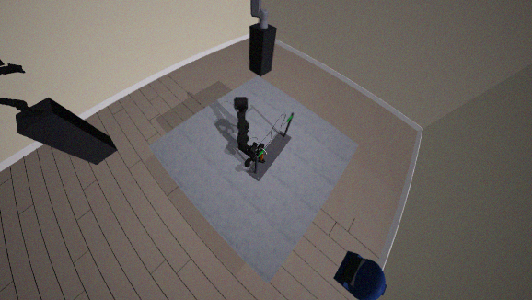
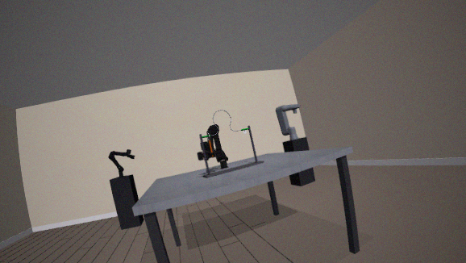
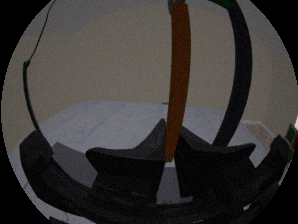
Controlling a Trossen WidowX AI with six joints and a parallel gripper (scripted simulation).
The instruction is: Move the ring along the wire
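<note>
The orange handle (image 1: pixel 262 157) (image 2: pixel 210 146) (image 3: pixel 180 75) hangs upright beside the near post (image 2: pixel 205 155) (image 3: pixel 243 65). My gripper (image 3: pixel 166 121) is shut on its lower part. The ring above it is small and hard to make out in the top and exterior views; it is near that post's green part (image 2: pixel 205 136), and its upper part is cut off in the wrist view. Whether it touches the wire cannot be told. The thin grey wire (image 2: pixel 222 110) arches up, dips, and runs to the other green part (image 1: pixel 290 118) (image 2: pixel 245 129) (image 3: pixel 26 64) at the far post (image 1: pixel 287 126) (image 2: pixel 252 145).
Both posts stand on a dark base strip (image 1: pixel 276 149) (image 2: pixel 234 169) on the grey table (image 1: pixel 276 230) (image 2: pixel 181 189). The arm stands beside the strip. Other robots on dark pedestals (image 1: pixel 262 51) (image 2: pixel 126 202) stand away from the table.
</note>
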